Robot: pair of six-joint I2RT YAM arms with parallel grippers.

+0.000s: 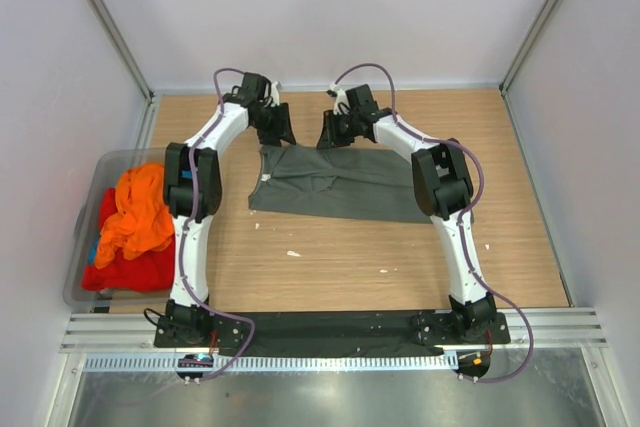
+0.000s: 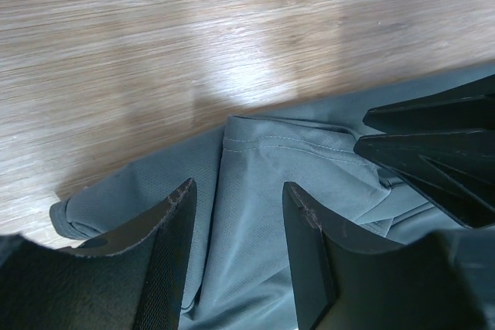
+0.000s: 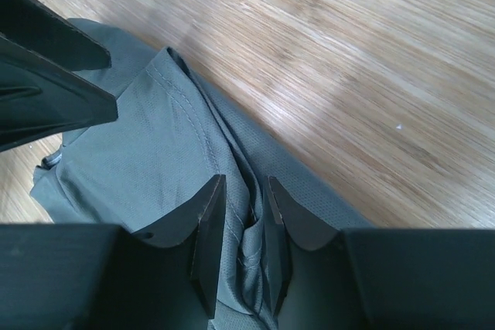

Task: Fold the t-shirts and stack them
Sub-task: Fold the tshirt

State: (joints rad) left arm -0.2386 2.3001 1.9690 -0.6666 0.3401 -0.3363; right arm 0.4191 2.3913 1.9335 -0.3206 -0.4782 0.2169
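Observation:
A dark grey-green t-shirt [image 1: 340,185] lies partly spread on the wooden table, its far edge bunched. My left gripper [image 1: 278,135] is open at the shirt's far left corner; in the left wrist view [image 2: 238,199] its fingers straddle the cloth [image 2: 255,164] without pinching it. My right gripper [image 1: 330,137] is at the far edge just right of it; in the right wrist view [image 3: 246,191] its jaws stand close together on a raised fold of the shirt [image 3: 139,152]. The orange [image 1: 140,209], red [image 1: 125,269] and blue [image 1: 93,247] t-shirts lie crumpled in the bin.
The translucent grey plastic bin [image 1: 85,209] stands at the table's left edge beside the left arm. White walls and metal posts enclose the table [image 1: 400,257]. A black strip and a metal rail run along the near edge. Small white specks lie near the table's middle.

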